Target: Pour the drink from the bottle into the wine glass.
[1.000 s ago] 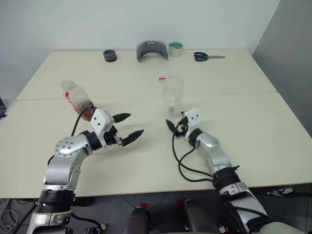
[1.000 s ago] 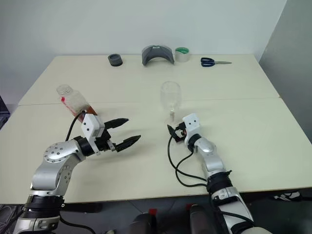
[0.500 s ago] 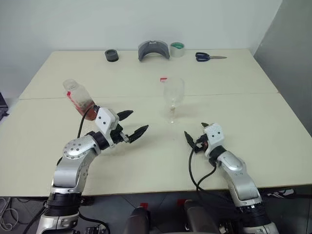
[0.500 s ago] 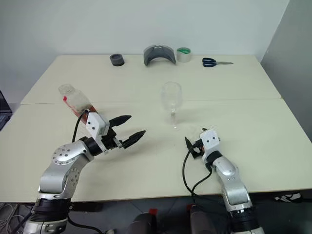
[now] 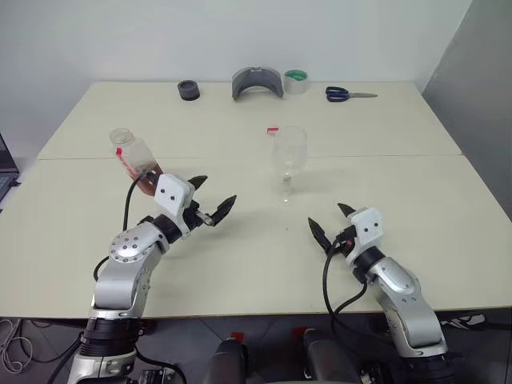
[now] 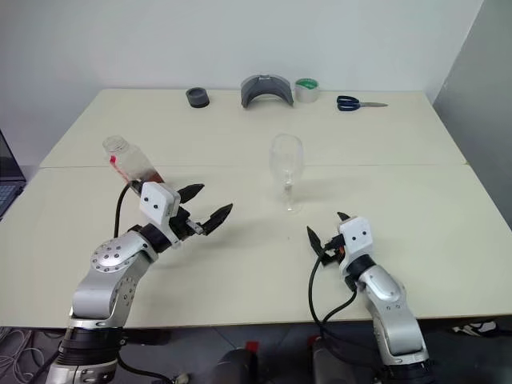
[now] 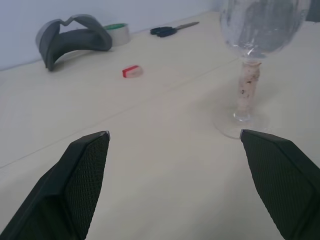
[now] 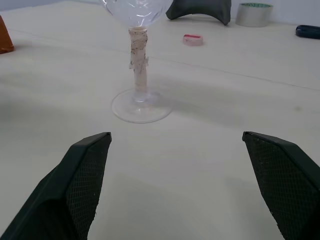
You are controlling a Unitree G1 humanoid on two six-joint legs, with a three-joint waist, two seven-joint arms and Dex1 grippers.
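The wine glass (image 5: 289, 152) stands upright and empty at the table's middle. The bottle (image 5: 134, 160), uncapped, stands at the left with the reddish-brown drink (image 5: 147, 181) in its lower part. Its red-and-white cap (image 5: 272, 130) lies behind the glass. My left gripper (image 5: 214, 192) is open just in front and right of the bottle, not touching it, and points toward the glass (image 7: 248, 80). My right gripper (image 5: 326, 218) is open, nearer the front edge and right of the glass's foot (image 8: 141, 105), with a clear gap between them.
Along the table's far edge lie a black ring (image 5: 188, 90), a grey curved piece (image 5: 258, 82), a tape roll (image 5: 295, 80) and scissors (image 5: 346, 94). A seam (image 5: 400, 155) crosses the cream table behind the glass. Black cables trail from both wrists.
My right gripper has drawn back from the glass's foot toward the table's front edge and to the right. The left gripper has swung a little. Bottle and glass stay put.
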